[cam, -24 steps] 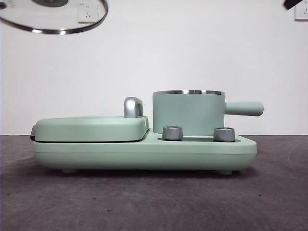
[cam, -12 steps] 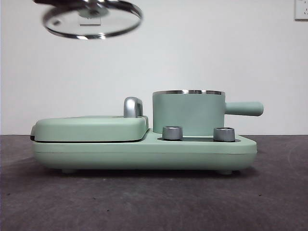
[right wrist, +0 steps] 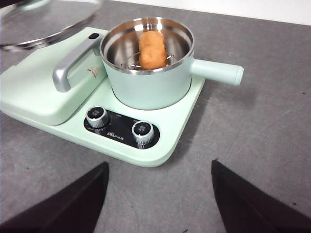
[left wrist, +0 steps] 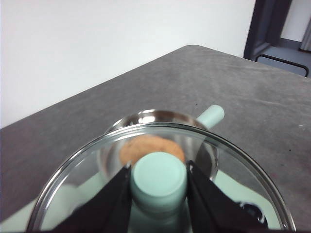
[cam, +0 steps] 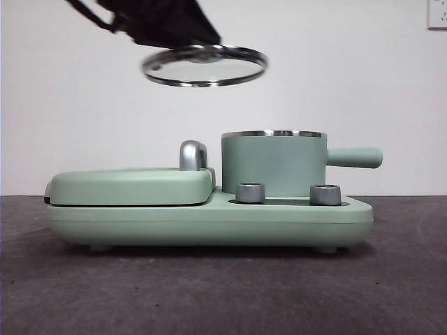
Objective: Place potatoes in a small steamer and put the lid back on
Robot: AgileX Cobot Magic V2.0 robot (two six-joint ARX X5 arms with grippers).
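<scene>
Potatoes: you have one potato [right wrist: 151, 49], an orange-brown lump lying inside the pot.
Steamers: you have one small steamer [cam: 274, 165], mint green with one straight side handle [cam: 355, 157].
Glass lids: you have one lid [cam: 204, 65], with one mint-green knob [left wrist: 159, 180].
Griddle lids: you have one flat mint-green griddle lid [cam: 131, 185], with one chrome handle [right wrist: 73, 62].
Control dials: you have two dials, one [right wrist: 97, 116] beside the other [right wrist: 142, 131], on the cooker's front panel.
Cooker bases: you have one cooker base [cam: 209, 223] on the bench [cam: 223, 293].
Grippers: you can see two, the left gripper [left wrist: 159, 182] and the right gripper [right wrist: 159, 204], each with two black fingers.
</scene>
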